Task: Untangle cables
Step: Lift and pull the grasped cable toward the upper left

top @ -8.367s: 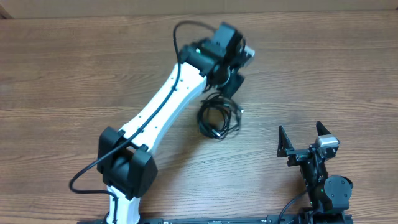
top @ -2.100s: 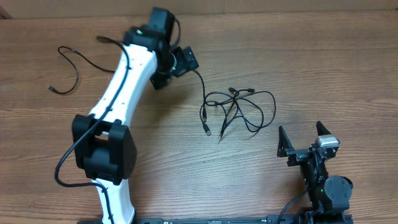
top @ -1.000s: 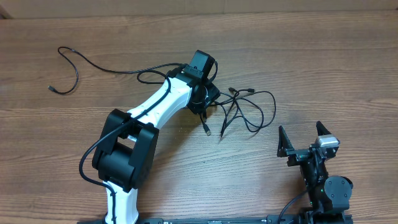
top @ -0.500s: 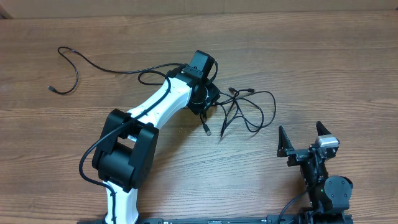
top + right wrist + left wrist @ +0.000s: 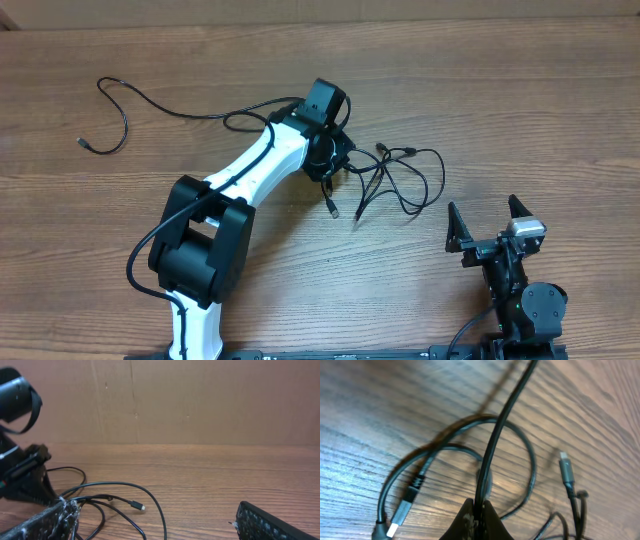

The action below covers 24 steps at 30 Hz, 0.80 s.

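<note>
A loose tangle of thin black cables (image 5: 441, 178) lies on the wooden table at the centre right, with plug ends pointing out. One separate cable (image 5: 126, 122) lies stretched out at the far left. My left gripper (image 5: 328, 170) is at the tangle's left edge and is shut on one cable strand (image 5: 502, 425), which runs up between its fingertips (image 5: 472, 512). A USB plug (image 5: 402, 510) and a small plug (image 5: 566, 470) lie beside it. My right gripper (image 5: 490, 225) is open and empty, near the front right, below the tangle. The right wrist view shows the tangle (image 5: 150, 495) ahead.
The left arm's white link (image 5: 250, 170) crosses the table diagonally from the front left, with its own thicker black wire (image 5: 245, 108) looping behind it. A brown wall (image 5: 200, 400) stands beyond the table's far edge.
The left arm laid one cable out at the far left, then returned to the tangle. In the last half second the tangle's loops shifted slightly to the right.
</note>
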Each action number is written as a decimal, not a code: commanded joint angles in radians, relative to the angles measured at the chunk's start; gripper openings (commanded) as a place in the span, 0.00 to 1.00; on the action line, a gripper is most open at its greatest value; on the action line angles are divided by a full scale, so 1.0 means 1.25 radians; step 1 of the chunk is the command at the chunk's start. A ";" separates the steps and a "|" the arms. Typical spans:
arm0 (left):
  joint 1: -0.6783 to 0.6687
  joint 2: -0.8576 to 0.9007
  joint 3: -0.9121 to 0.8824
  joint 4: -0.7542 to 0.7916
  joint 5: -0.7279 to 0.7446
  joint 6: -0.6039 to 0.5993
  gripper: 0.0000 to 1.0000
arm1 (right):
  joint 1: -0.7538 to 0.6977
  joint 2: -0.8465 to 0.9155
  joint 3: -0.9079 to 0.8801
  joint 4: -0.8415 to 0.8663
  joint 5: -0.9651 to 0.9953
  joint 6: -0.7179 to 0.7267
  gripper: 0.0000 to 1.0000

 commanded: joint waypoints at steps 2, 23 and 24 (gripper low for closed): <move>0.002 -0.023 0.128 -0.054 -0.052 0.134 0.04 | 0.004 -0.006 -0.008 0.003 -0.001 -0.001 1.00; -0.016 -0.090 0.477 -0.218 0.004 0.484 0.04 | 0.004 -0.006 -0.008 0.003 -0.001 -0.001 1.00; -0.014 -0.090 0.481 -0.217 0.033 0.483 0.04 | 0.004 -0.006 -0.008 0.003 -0.001 -0.001 1.00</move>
